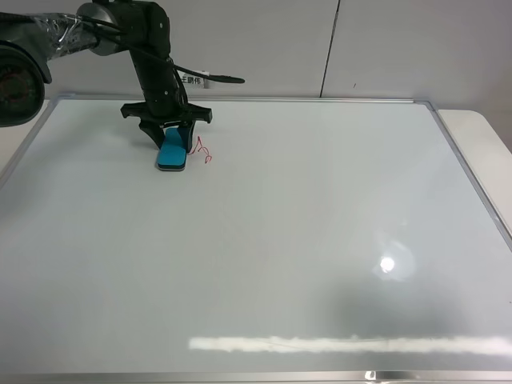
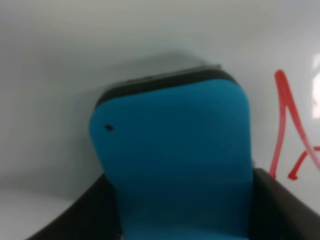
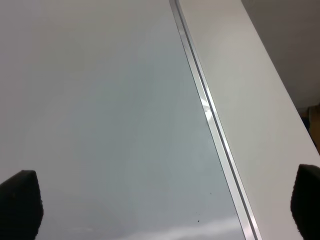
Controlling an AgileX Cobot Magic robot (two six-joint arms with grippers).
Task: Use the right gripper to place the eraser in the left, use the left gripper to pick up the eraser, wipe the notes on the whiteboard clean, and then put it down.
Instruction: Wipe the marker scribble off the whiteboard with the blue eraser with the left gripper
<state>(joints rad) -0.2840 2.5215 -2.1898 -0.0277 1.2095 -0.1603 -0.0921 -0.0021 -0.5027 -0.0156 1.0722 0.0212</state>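
Teal-blue eraser (image 1: 172, 152) with a black felt edge and one tiny dark speck; red notes (image 1: 204, 151); glossy white whiteboard (image 1: 280, 240), silver frame; black left gripper (image 1: 170, 141); white tag (image 1: 192, 80), black characters

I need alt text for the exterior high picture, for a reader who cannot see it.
The black two-finger left gripper holds a teal-blue rounded eraser block on a large glossy white silver-framed whiteboard, close beside a small red marker squiggle.

The eraser (image 1: 172, 152) is held against the whiteboard (image 1: 280, 240) near its far left corner, between the fingers of the left gripper (image 1: 173, 142); the notes (image 1: 203, 150) are found just right of it.
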